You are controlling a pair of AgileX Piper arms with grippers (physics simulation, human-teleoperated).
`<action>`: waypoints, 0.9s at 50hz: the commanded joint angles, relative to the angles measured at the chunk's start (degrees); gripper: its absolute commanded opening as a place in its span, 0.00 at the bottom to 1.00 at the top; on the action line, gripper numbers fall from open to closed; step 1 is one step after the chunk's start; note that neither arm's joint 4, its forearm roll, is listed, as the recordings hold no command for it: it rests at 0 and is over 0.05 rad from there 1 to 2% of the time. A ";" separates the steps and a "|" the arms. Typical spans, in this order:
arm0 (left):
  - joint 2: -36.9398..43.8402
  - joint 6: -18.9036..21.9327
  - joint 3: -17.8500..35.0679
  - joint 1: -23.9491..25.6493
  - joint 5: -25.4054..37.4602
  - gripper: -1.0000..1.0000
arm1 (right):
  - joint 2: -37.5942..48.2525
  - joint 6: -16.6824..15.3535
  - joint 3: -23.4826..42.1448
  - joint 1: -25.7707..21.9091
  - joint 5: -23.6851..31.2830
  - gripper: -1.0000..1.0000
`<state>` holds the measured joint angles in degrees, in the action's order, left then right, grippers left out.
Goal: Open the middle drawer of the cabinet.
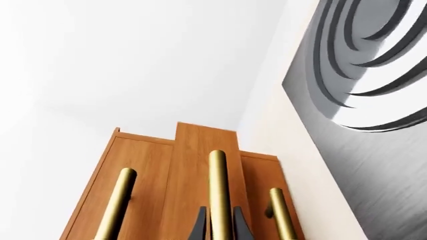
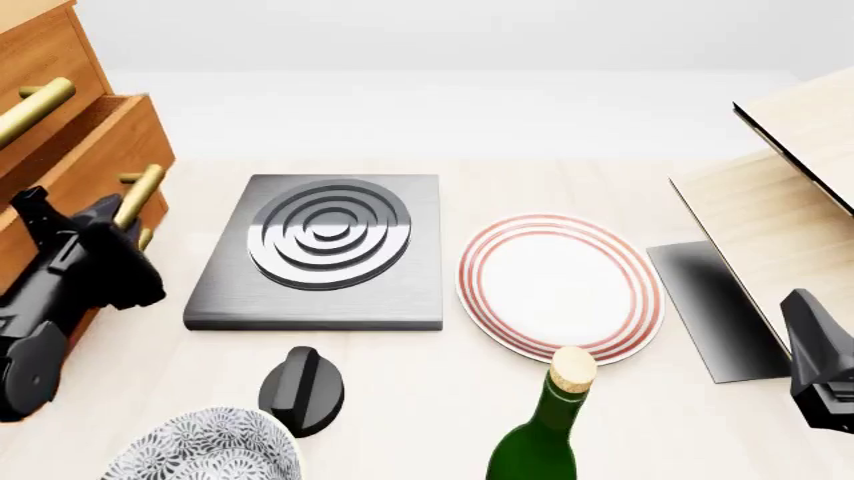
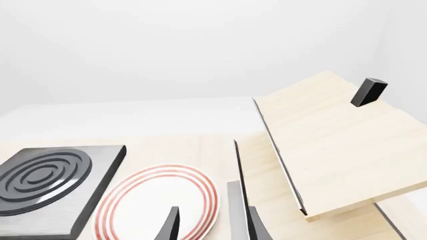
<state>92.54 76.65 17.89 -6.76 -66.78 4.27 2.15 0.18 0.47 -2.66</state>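
The cabinet [image 2: 47, 60] stands at the table's far left, orange-brown with brass bar handles. Its middle drawer [image 2: 94, 150] juts out past the ones above and below. My left gripper [image 2: 107, 222] is shut on that drawer's brass handle [image 2: 138, 195]. In the left wrist view the handle [image 1: 218, 175] runs between the two dark fingertips of the left gripper [image 1: 219, 212], and the middle drawer front [image 1: 193, 150] stands proud of its neighbours. My right gripper [image 2: 817, 365] hangs at the near right, open and holding nothing, as the right wrist view shows [image 3: 212, 217].
A black hob [image 2: 327, 250] lies beside the cabinet, a red-ringed white plate [image 2: 561, 282] right of it. Near the front are a black knob-shaped object [image 2: 303, 390], a patterned bowl [image 2: 200, 450] and a corked green bottle [image 2: 547, 430]. Pale wooden shelf boards [image 2: 787, 190] stand at the right.
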 commanded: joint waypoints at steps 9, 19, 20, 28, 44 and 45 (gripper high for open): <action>-9.82 0.51 -6.86 6.95 -3.11 0.00 | -0.04 0.01 0.00 -0.02 0.02 1.00; -9.59 0.14 -5.55 9.86 -3.11 0.00 | -0.04 0.01 0.00 -0.02 0.02 1.00; -9.59 0.14 -5.54 9.86 -3.11 0.00 | -0.04 0.01 0.00 -0.02 0.02 1.00; -6.69 -1.02 -2.92 10.59 -3.11 0.00 | -0.04 0.01 0.00 -0.02 0.02 1.00; -5.06 -1.92 -1.61 13.10 -3.11 0.00 | -0.04 0.01 0.00 -0.02 0.02 1.00; -5.09 -1.92 -1.62 13.08 -3.11 0.00 | -0.04 0.01 0.00 -0.02 0.02 1.00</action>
<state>88.19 74.65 13.04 3.74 -66.69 4.23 2.16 0.18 0.45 -2.64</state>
